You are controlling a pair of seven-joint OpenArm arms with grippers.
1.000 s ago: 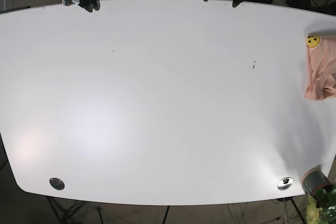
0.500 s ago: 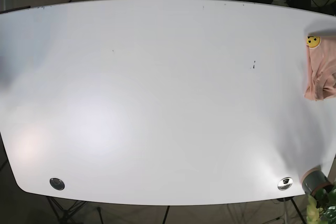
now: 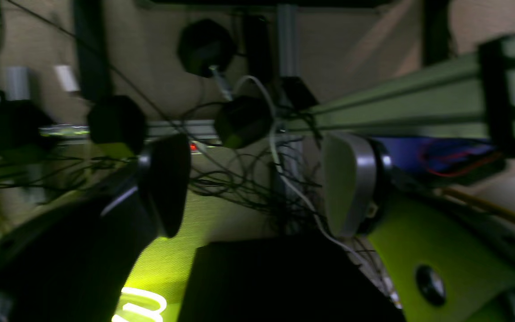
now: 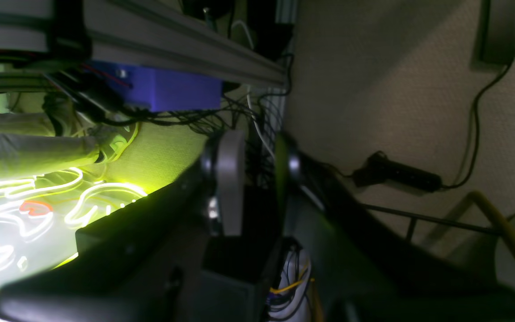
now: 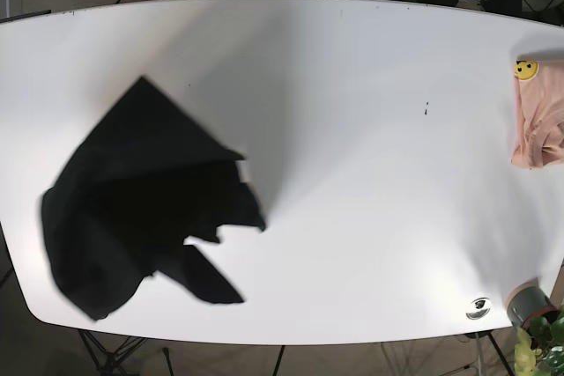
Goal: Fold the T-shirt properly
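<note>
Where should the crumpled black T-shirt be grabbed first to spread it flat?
Probably the pointed corner at the top of the black T-shirt, approached from the far table edge: it is still in the air above the table, but clear of the bunched folds near the middle. Neither tool shows in the base view.

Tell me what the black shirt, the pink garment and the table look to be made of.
Black shirt: soft matte cloth, probably knit cotton; it is in mid-air, crumpled with limp folds and no shine.
Pink garment: also soft fabric, wrinkled, with a yellow smiley that looks printed or stuck on.
Table: hard, smooth white board, maybe laminate; it shows soft glare patches.
</note>
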